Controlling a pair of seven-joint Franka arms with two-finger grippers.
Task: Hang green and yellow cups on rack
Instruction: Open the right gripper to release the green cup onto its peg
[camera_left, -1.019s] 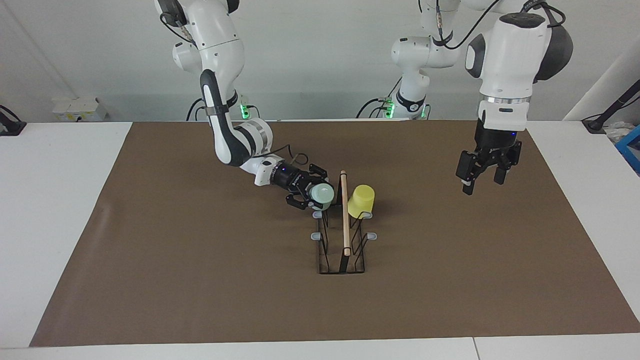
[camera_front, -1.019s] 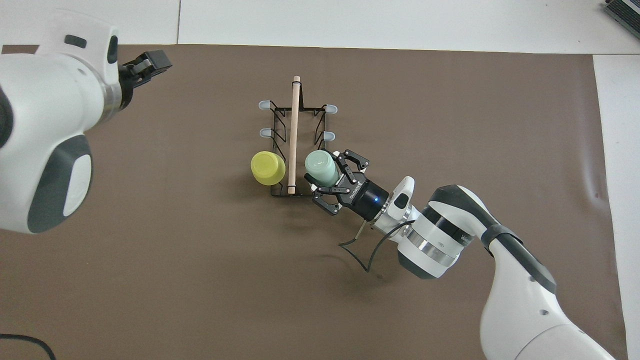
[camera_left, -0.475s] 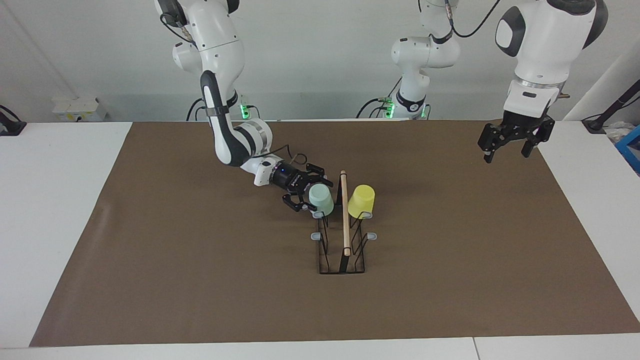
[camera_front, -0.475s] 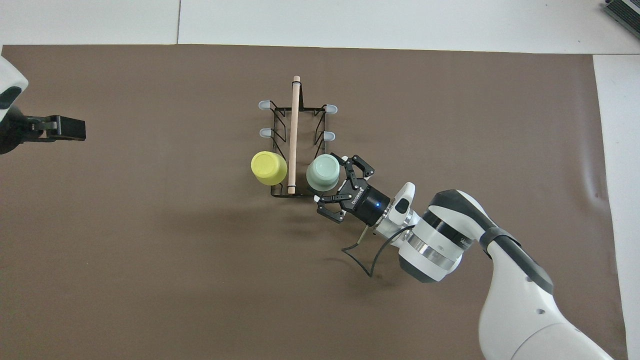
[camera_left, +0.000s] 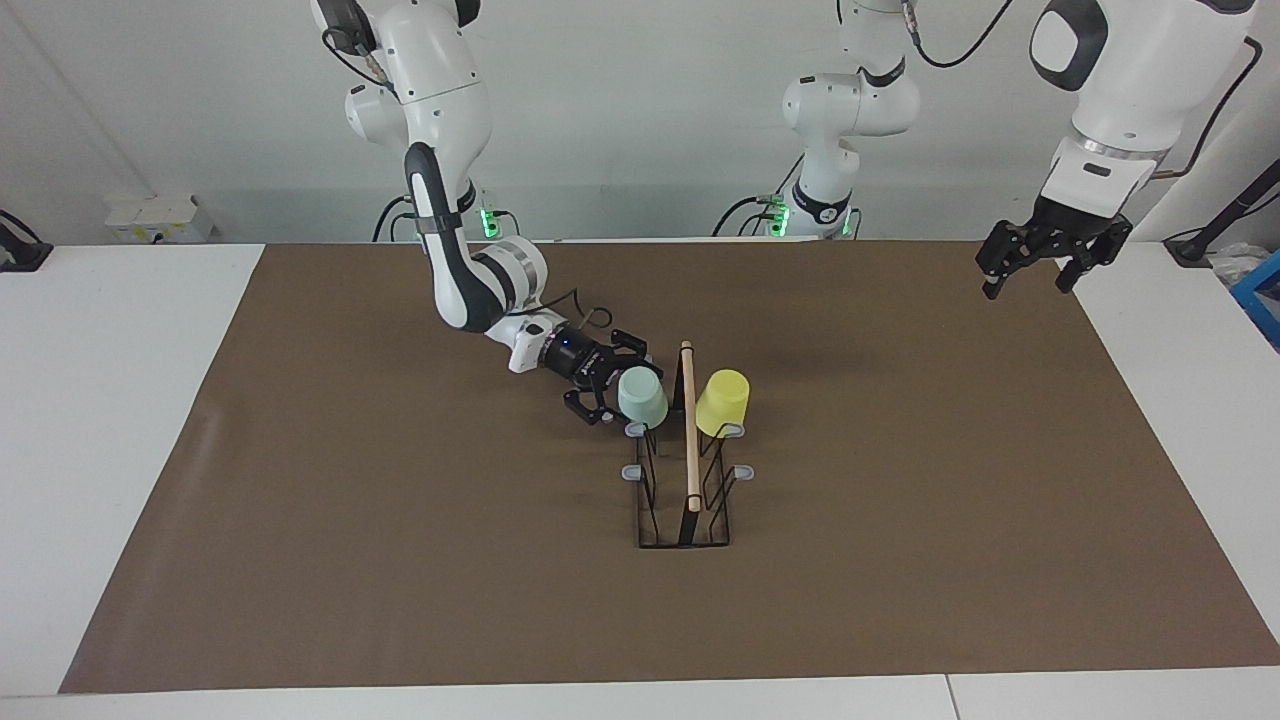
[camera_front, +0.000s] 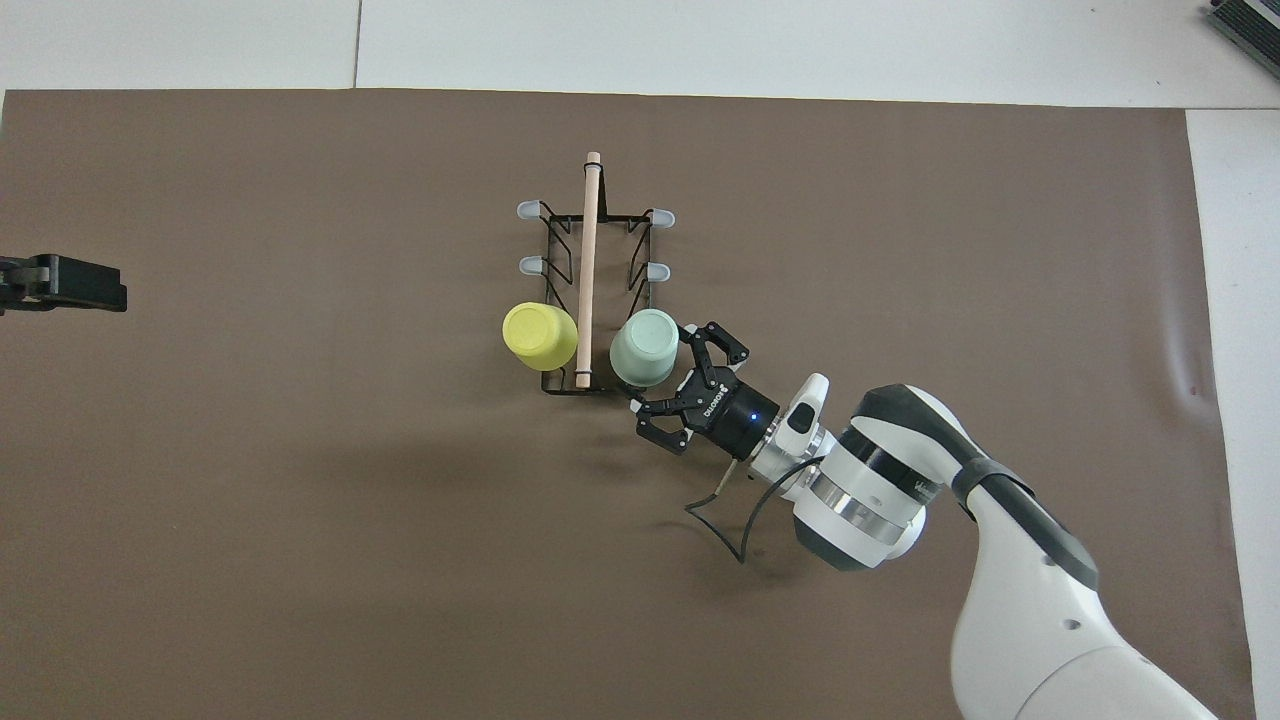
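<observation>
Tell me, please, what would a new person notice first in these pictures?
Two upturned cups hang on the black rack at mid-table: the green cup and the yellow cup, either side of its wooden rod. The right tool sits open beside the green cup; the left tool waits, raised.

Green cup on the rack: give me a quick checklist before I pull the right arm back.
1. Green cup seated upside down on a prong at the rack's end nearest the robots: ok.
2. Right gripper jaws open and off the green cup: ok, though they sit close beside it.
3. Yellow cup hung on the prong across the wooden rod: ok.
4. Rack upright on the brown mat: ok.
5. Left gripper parked high over the left arm's end of the table, jaws open: ok.
6. Cups firmly seated on their prongs: cannot tell.
</observation>
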